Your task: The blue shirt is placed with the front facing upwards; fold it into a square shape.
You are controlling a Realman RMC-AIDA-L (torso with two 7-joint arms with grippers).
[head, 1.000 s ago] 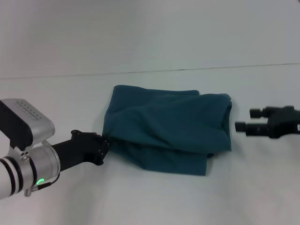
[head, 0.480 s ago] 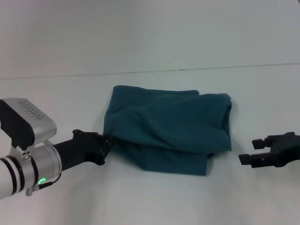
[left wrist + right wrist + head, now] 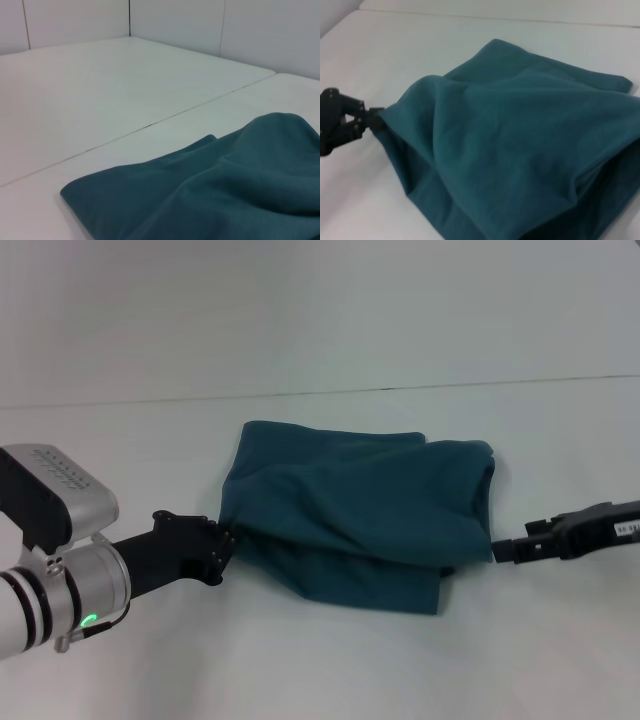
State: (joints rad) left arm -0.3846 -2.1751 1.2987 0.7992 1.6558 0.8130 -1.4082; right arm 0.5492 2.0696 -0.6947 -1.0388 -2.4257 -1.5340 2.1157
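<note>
Head view: my right gripper (image 3: pixel 508 548) has swung in, now touching the blue shirt (image 3: pixel 360 525) at its right edge; finger state unclear. My left gripper (image 3: pixel 222 542) stays pinching the left edge, so a final tidy seems close.

Silver left arm (image 3: pixel 60 590), green light, black grippers.

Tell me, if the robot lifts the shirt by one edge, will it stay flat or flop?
Probably flop: the shirt already lies in soft, rumpled folds. It likely sags from wherever the left gripper pinches its edge. It looks light, so a push may bunch it.
</note>
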